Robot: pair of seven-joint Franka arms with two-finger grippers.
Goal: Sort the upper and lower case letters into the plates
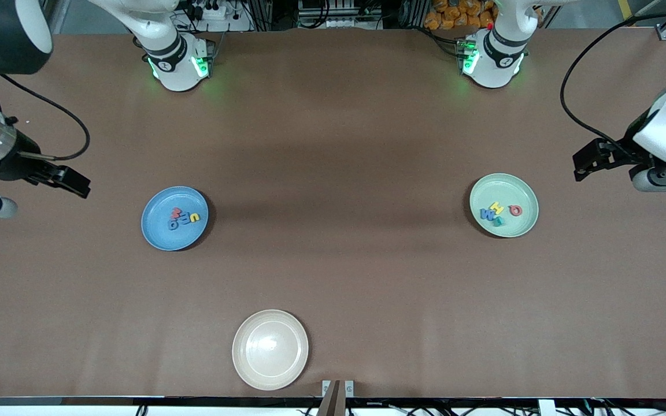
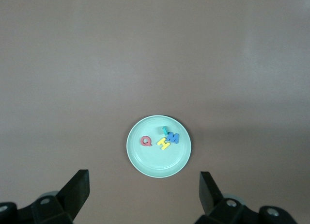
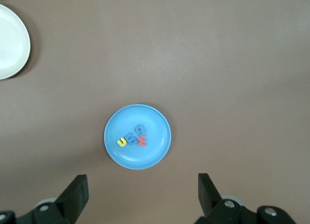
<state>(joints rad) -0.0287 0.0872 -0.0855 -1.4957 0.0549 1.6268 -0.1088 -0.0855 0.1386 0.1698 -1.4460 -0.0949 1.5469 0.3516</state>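
The blue plate (image 1: 154, 231) lies toward the right arm's end and holds several small letters (image 1: 182, 218) in yellow, blue and red; it also shows in the right wrist view (image 3: 155, 122). The mint green plate (image 1: 521, 222) lies toward the left arm's end and holds several letters (image 1: 498, 212) in red, yellow, blue and teal; it also shows in the left wrist view (image 2: 145, 161). My left gripper (image 1: 587, 162) is open and empty, raised beside the green plate at the table's end. My right gripper (image 1: 70, 180) is open and empty, raised beside the blue plate at its end.
A cream-beige plate (image 1: 270, 349) lies bare near the table's front edge, also at the corner of the right wrist view (image 3: 9, 40). Black cables hang from both arms. The two arm bases stand along the table's back edge.
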